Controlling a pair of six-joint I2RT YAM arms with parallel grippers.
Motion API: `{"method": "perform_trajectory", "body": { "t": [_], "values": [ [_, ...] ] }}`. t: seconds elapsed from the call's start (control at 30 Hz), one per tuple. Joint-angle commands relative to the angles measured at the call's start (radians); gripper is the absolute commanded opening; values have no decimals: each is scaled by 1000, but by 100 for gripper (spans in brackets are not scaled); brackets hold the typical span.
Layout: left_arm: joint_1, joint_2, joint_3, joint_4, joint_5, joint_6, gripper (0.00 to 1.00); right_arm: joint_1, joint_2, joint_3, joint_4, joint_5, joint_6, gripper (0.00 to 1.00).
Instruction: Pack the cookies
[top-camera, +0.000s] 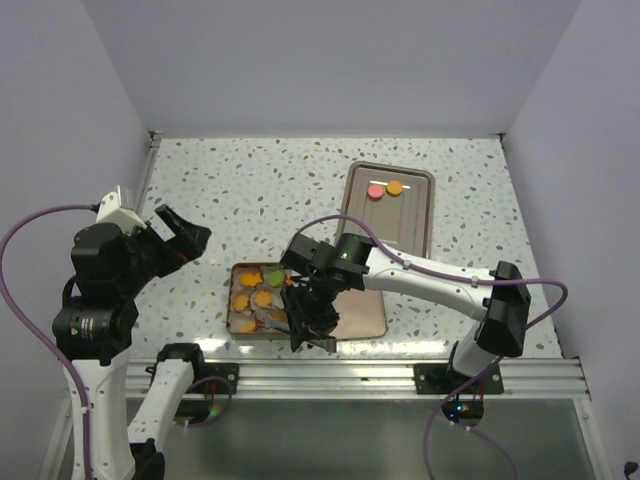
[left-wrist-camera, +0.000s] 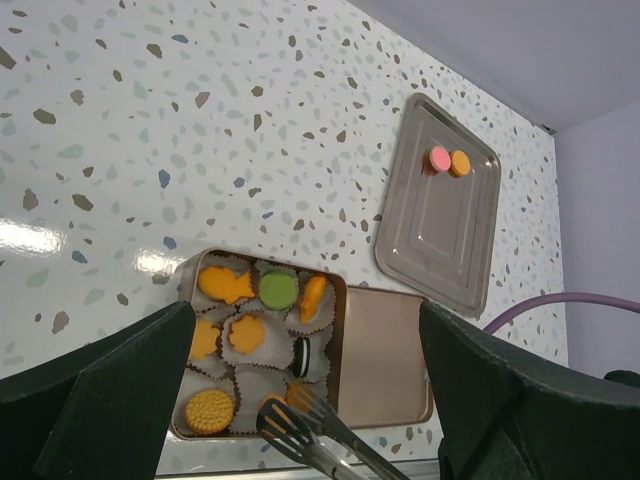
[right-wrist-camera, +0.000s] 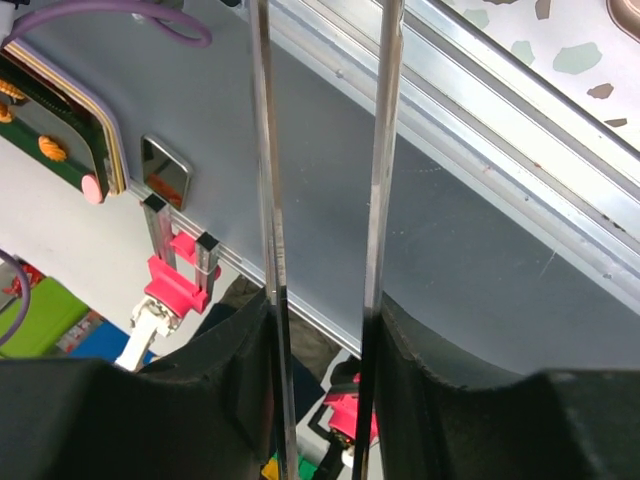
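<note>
Speckled table (top-camera: 250, 180) carries a metal tray (top-camera: 400, 235) at one o'clock bearing a pink cookie (top-camera: 377, 191) and an orange cookie (top-camera: 395, 187). At six o'clock a tin (top-camera: 232, 300) holds the other cookies (top-camera: 262, 297). Beside it the left gripper (top-camera: 178, 238) gapes wide, while the right gripper (top-camera: 305, 322) clamps tongs (left-wrist-camera: 300, 420) over the tin.

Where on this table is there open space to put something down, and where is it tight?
Bare tabletop runs from the far edge to the cookie tin, left of the metal tray. The tray's near half is bare too. Crowded: the tin, where tongs hang over the cookies.
</note>
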Motion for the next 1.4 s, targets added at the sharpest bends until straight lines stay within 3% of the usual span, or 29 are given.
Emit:
{"method": "perform_trajectory", "body": {
  "t": [0.0,0.23,0.57,0.87,1.07,1.37],
  "values": [
    [-6,-5,28,-8,-7,17,100,0,17,-8,33,17,16,42],
    [-6,-4,22,-1,-5,17,100,0,23,15,11,26,3,52],
    [-6,26,34,18,0,26,100,-53,50,241,-163,94,-56,51],
    [-4,41,43,55,45,2,100,-293,101,529,-397,155,-211,51],
    [-7,85,68,76,50,17,100,-532,141,537,-397,163,-310,51],
    [-4,125,95,85,42,33,100,-721,325,727,-461,252,-422,51]
  ]
}}
